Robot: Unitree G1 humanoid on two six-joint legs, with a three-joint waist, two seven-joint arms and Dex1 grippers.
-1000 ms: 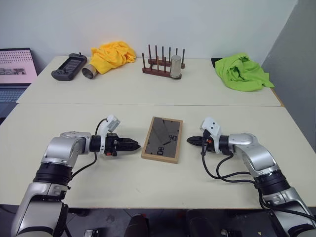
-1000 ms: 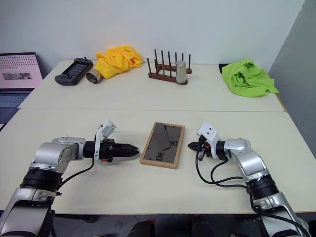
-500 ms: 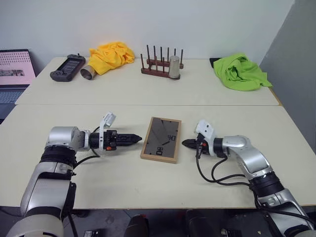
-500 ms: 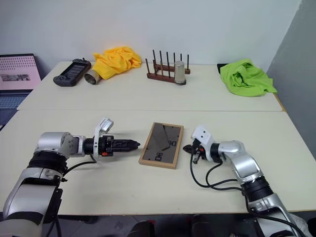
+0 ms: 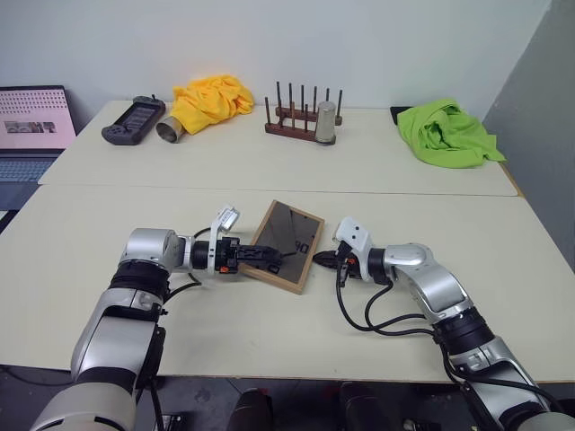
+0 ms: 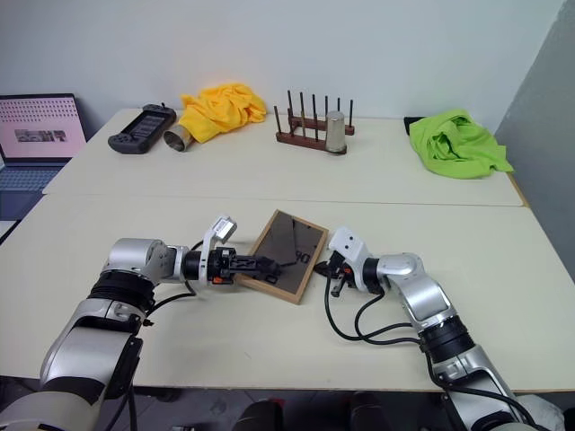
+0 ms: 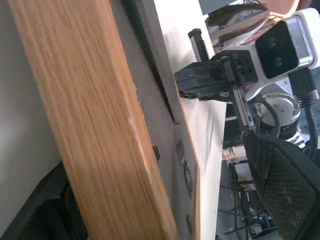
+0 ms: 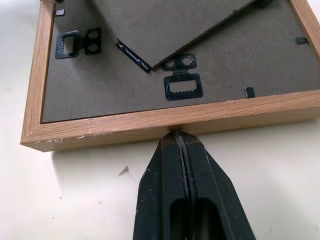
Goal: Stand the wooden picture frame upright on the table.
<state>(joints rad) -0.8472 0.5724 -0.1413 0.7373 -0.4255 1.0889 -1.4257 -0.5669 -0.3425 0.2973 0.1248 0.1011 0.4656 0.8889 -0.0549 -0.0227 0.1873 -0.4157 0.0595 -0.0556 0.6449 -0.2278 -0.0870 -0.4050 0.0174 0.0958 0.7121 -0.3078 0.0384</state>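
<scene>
The wooden picture frame [image 5: 289, 230] lies back-up and askew on the table [image 5: 503, 235], its dark grey panel with metal hangers facing up [image 8: 150, 75]. My left gripper [image 5: 274, 259] reaches in from the left and stands open. The frame's light-wood edge [image 7: 95, 115] sits between its fingers [image 7: 282, 185], and a gap shows beside the back panel. My right gripper [image 8: 178, 137] is shut, its tip touching the frame's opposite wooden edge, with nothing held. The frame's picture side is hidden.
On the far table stand a dark peg rack [image 5: 299, 115] and a metal cup [image 5: 326, 123]. There too are a yellow cloth [image 5: 211, 94], a tipped metal cup [image 5: 168, 130], a handheld controller [image 5: 133, 108] and a green cloth [image 5: 445, 133]. A laptop [image 5: 31, 121] sits far left.
My left gripper moved right onto the frame's edge and opened wide. My right gripper moved left until it touched the frame. The frame has swung askew on the table.
</scene>
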